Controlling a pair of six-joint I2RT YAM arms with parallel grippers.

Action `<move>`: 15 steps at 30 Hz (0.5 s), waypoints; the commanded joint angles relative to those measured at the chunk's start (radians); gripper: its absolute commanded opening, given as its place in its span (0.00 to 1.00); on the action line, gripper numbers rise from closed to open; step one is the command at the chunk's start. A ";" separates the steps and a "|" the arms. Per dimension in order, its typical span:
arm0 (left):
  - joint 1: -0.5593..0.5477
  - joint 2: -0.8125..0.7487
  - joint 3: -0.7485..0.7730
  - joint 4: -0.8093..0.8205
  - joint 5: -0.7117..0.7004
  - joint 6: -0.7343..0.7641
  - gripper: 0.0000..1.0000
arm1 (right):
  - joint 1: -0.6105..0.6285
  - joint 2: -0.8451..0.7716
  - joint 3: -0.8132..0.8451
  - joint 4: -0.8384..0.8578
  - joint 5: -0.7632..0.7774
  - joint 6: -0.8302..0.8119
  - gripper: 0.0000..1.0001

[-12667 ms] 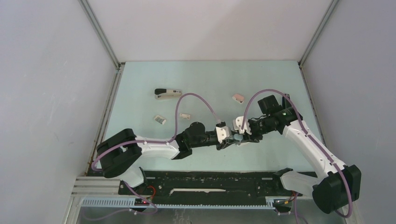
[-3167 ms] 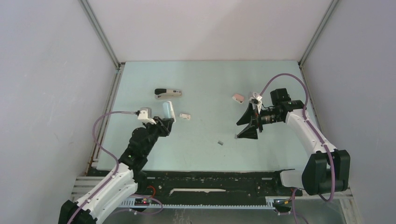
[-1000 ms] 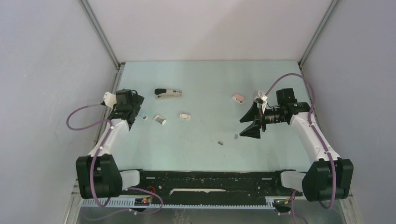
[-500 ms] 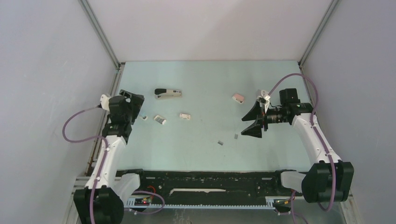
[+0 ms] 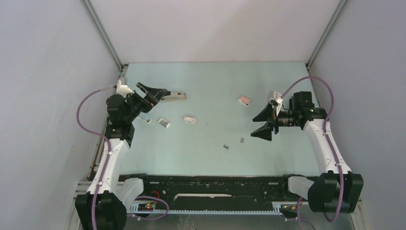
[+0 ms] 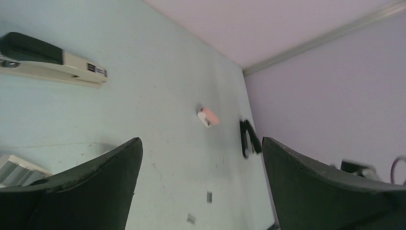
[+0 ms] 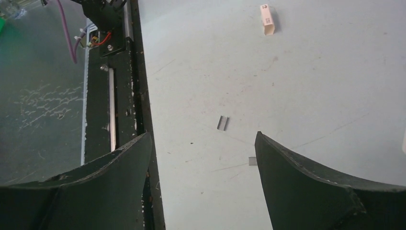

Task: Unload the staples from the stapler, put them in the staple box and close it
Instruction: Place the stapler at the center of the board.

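1. The left jaws stand wide apart and hold nothing; they hang above the tabletop with only air between them.
2. The stapler lies flat on the tabletop ahead of the left jaws and off to their left side. In the top view, its near end shows just past their tips, and nothing touches it.
3. The right jaws are also spread wide and empty.
4. Two staples lie loose on the tabletop below the right jaws. In the right wrist view, one strip sits in the gap between them, and the other lies close to the right-hand jaw.
5. A pink-ended box lies well beyond the right jaws, and a small white box lies below the left jaws.
6. The unloading looks largely done, since the staples are out and the stapler is set down. Whether any strips remain inside the stapler cannot be told, and that check is all that seems left.
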 commanded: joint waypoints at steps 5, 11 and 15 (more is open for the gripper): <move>-0.193 0.074 0.201 -0.140 0.301 0.404 1.00 | -0.044 -0.060 0.022 0.108 0.098 0.099 0.89; -0.321 0.065 0.221 -0.347 0.145 0.627 1.00 | -0.009 -0.039 0.029 0.296 0.316 0.271 0.95; -0.361 0.017 0.218 -0.395 0.037 0.687 1.00 | 0.087 0.071 0.144 0.299 0.527 0.317 0.97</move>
